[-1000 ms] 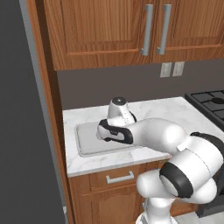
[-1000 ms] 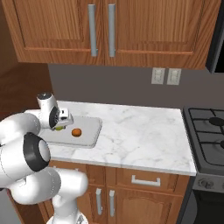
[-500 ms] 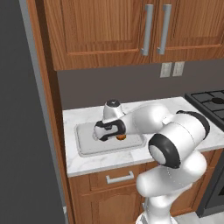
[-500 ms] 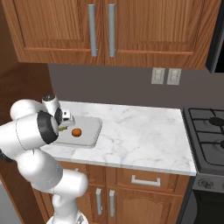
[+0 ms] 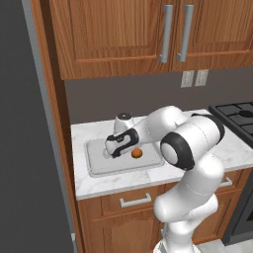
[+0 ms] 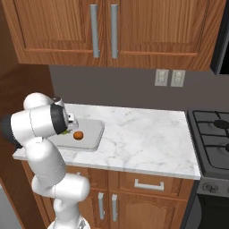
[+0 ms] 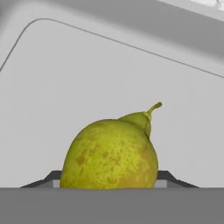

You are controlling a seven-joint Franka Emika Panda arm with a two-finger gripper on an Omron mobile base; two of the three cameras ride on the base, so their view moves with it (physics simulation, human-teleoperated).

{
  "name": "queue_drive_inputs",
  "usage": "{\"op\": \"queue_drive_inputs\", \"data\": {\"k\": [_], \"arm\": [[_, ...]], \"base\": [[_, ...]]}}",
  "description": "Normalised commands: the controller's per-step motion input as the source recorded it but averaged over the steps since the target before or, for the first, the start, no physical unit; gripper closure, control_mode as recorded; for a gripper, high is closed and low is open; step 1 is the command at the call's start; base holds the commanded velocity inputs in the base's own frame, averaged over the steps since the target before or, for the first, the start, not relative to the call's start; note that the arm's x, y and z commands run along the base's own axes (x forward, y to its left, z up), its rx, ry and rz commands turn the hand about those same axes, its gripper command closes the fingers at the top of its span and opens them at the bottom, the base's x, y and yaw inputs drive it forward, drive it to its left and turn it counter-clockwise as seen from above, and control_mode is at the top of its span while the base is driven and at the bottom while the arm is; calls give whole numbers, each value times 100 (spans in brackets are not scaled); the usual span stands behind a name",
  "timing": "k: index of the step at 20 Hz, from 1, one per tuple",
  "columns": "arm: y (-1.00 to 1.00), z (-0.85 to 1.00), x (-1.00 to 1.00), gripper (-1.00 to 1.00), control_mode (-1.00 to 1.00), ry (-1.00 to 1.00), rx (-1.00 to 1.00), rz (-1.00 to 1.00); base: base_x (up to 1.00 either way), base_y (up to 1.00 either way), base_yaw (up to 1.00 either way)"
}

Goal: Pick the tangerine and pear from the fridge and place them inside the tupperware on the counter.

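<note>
My gripper (image 5: 109,150) sat closed around the pear (image 7: 110,153) at the frame's bottom. The tangerine (image 5: 137,153) lay mid-frame in the tupperware (image 5: 99,165).

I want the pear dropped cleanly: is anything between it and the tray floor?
Nothing visible. The pear sits between the gripper's jaws over bare tray floor. The tangerine lies in the tray off to one side, not beneath it.

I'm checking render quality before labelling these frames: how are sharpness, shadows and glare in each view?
Left base view: sharp, evenly lit, no glare; the tangerine reads clearly in the tupperware. Right base view: equally crisp, with soft shade under the upper cabinets and none harsh on the counter. Hand view: the pear is close and slightly soft, its speckles still legible, no highlights.
</note>
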Motion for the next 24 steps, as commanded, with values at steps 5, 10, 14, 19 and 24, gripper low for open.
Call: {"op": "queue_drive_inputs", "data": {"k": [5, 10, 14, 19, 24], "arm": [[9, 2, 7, -100, -100, 0, 0, 0], [3, 1, 0, -100, -100, -1, 0, 0], [-1, 12, -6, -100, -100, -1, 0, -2], [-11, 52, -28, -100, -100, 0, 0, -7], [-15, 69, -34, -100, -100, -2, 0, -7]], "base": [[0, 0, 0], [0, 0, 0], [0, 0, 0], [0, 0, 0], [0, 0, 0]]}}
